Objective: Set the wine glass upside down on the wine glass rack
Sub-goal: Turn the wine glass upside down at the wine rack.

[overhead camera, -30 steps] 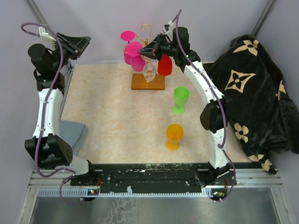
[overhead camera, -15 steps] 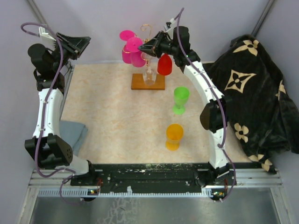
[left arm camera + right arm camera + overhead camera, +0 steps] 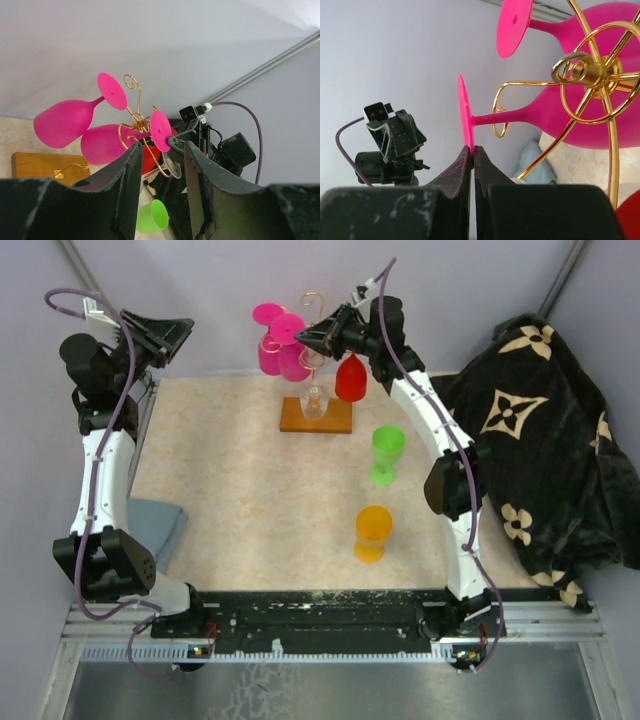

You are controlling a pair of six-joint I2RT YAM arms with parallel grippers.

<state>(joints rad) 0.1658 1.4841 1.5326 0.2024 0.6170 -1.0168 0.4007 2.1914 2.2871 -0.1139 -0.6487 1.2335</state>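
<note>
The gold wire wine glass rack [image 3: 313, 310] stands on its wooden base [image 3: 333, 421] at the table's back. My right gripper [image 3: 305, 337] is shut on the foot rim [image 3: 463, 116] of a pink wine glass [image 3: 292, 362], whose stem lies across a curled rack arm [image 3: 506, 91] with the bowl hanging down and away. A second pink glass [image 3: 268, 348] hangs beside it, foot [image 3: 513, 20] outward. In the left wrist view both pink glasses [image 3: 105, 143] show on the rack [image 3: 134, 100]. My left gripper [image 3: 178, 332] is open and empty, high at the left.
A red glass [image 3: 351, 380] and a clear glass [image 3: 314, 400] hang on the rack. A green glass [image 3: 387, 453] and an orange glass [image 3: 373, 532] stand upright at the right of the table. A black patterned cloth [image 3: 545, 440] lies at the right, a grey cloth [image 3: 155, 525] at the left.
My right gripper has shifted slightly up and back with the pink glass, whose bowl has moved closer to the other pink glass. The clear glass has swung a little. The left arm is still.
</note>
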